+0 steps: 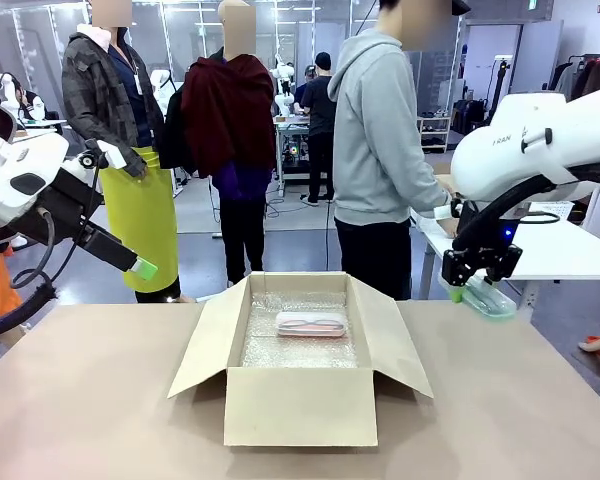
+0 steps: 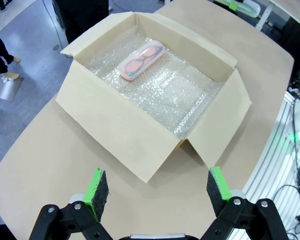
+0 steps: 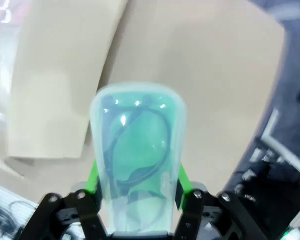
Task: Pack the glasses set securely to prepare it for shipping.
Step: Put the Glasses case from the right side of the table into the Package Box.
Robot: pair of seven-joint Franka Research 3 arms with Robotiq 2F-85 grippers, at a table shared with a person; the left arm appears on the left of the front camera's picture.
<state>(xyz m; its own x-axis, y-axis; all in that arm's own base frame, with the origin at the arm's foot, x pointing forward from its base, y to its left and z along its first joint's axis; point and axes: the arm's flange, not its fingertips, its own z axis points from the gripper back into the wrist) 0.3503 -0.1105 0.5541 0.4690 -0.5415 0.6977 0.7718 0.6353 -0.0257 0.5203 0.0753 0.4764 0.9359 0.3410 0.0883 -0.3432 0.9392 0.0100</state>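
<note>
Your right wrist view is blurred throughout. The mint green case (image 3: 137, 145) drops below the bottom edge between the fingers (image 3: 92, 175) of the right gripper (image 3: 137, 180), so its near end cannot be verified. In the front view, the front wall of the cardboard box (image 1: 300, 405) hides the near strip of bubble wrap (image 1: 300, 345), and the left edge cuts off your left arm (image 1: 20, 180).

1. "FRAN": small dark capitals on the white shell of the right arm (image 1: 525, 140). This is the arm whose right gripper (image 1: 470, 290) holds the green case (image 1: 495, 300).
2. The lettering slants slightly and runs on round the curve of the shell. Its further letters cannot be read.
</note>
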